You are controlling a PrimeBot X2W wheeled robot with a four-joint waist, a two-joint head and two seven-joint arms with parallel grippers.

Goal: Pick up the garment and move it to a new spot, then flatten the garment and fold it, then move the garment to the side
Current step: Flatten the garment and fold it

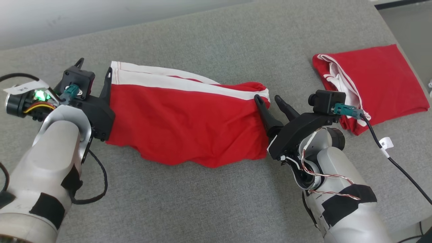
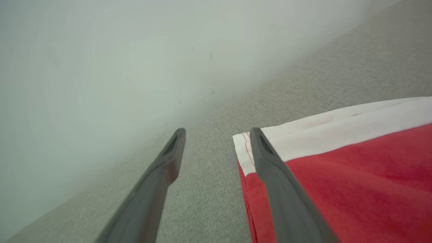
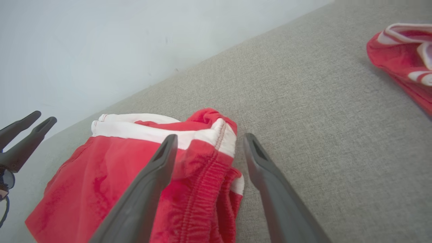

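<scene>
A red garment (image 1: 189, 121) with a white stripe along its far edge lies stretched across the grey table, folded lengthwise. My left gripper (image 1: 94, 69) stands open at the garment's left end; in the left wrist view the garment (image 2: 354, 182) lies under one finger (image 2: 276, 175) and nothing is held. My right gripper (image 1: 268, 101) is open at the garment's right end, over the elastic waistband. In the right wrist view the waistband (image 3: 202, 175) sits between and under the fingers (image 3: 152, 182), loose on the table.
A second red and white garment (image 1: 374, 81), folded, lies at the table's right side, also seen as a red garment (image 3: 401, 60) in the right wrist view. The table's right edge (image 1: 410, 54) runs close behind it. A black cable (image 1: 401, 168) trails from my right wrist.
</scene>
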